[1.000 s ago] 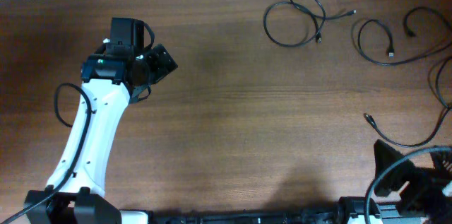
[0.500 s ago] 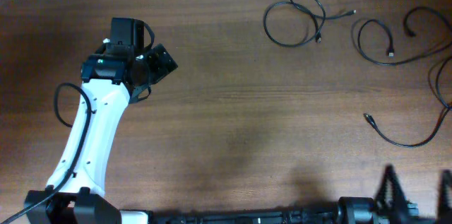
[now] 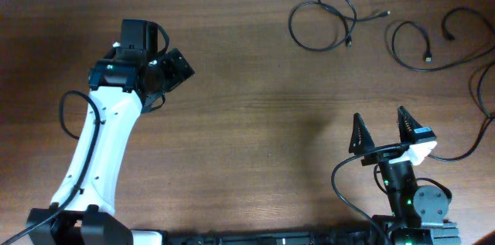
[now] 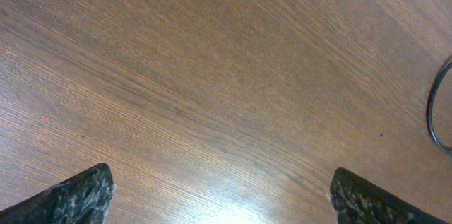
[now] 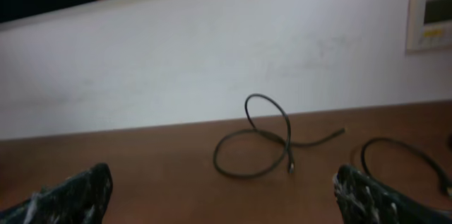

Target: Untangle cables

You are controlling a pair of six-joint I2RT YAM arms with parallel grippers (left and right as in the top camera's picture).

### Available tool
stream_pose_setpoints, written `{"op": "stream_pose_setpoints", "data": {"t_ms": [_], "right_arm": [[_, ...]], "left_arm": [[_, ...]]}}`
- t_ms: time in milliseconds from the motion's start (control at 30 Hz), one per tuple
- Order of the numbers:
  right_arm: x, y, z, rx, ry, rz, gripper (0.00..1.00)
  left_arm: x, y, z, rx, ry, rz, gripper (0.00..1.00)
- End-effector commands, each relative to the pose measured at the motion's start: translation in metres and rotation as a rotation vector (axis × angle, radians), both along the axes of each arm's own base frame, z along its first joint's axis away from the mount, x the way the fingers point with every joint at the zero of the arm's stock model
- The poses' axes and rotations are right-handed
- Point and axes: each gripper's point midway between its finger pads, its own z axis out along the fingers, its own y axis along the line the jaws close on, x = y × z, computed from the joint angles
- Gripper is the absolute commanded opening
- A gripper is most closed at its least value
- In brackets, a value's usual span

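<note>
Thin black cables lie apart at the far right of the table. One looped cable is at the back; it also shows in the right wrist view. A second cable curls to its right, seen partly in the right wrist view. A third cable lies by the right edge, its plug end hidden behind my right gripper, which is open and empty. My left gripper is open and empty over bare wood at the far left.
The brown wooden table ends at a white wall at the back. A black cord arc shows at the right edge of the left wrist view; I cannot tell which cord it is.
My right arm has swung from the bottom right corner up into view, its open gripper now over the table's lower right. The left arm and the cables have not moved.
</note>
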Motion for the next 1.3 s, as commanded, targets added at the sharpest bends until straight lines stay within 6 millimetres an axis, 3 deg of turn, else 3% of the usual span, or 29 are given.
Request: {"op": "stream_pose_setpoints", "data": {"t_ms": [0,267,467,767,1267], "right_arm": [[0.004,-0.004,-0.012,0.006,-0.006,-0.024,0.99],[0.006,-0.015,-0.019,-0.012,0.007,-0.087,0.99],[0.007,-0.015,-0.059,0.000,0.169,-0.085,0.99],[0.007,-0.018,-0.061,-0.154,0.165,-0.106,0.99],[0.007,-0.018,-0.060,-0.146,0.162,-0.107,0.99]], "left_arm": [[0.000,-0.001,0.005,-0.010,-0.013,0.010,0.99],[0.000,-0.001,0.005,-0.010,-0.013,0.010,0.99],[0.000,-0.001,0.005,-0.011,-0.013,0.010,0.99],[0.000,-0.001,0.005,-0.010,-0.013,0.009,0.99],[0.000,-0.001,0.005,-0.010,-0.013,0.010,0.99]]}}
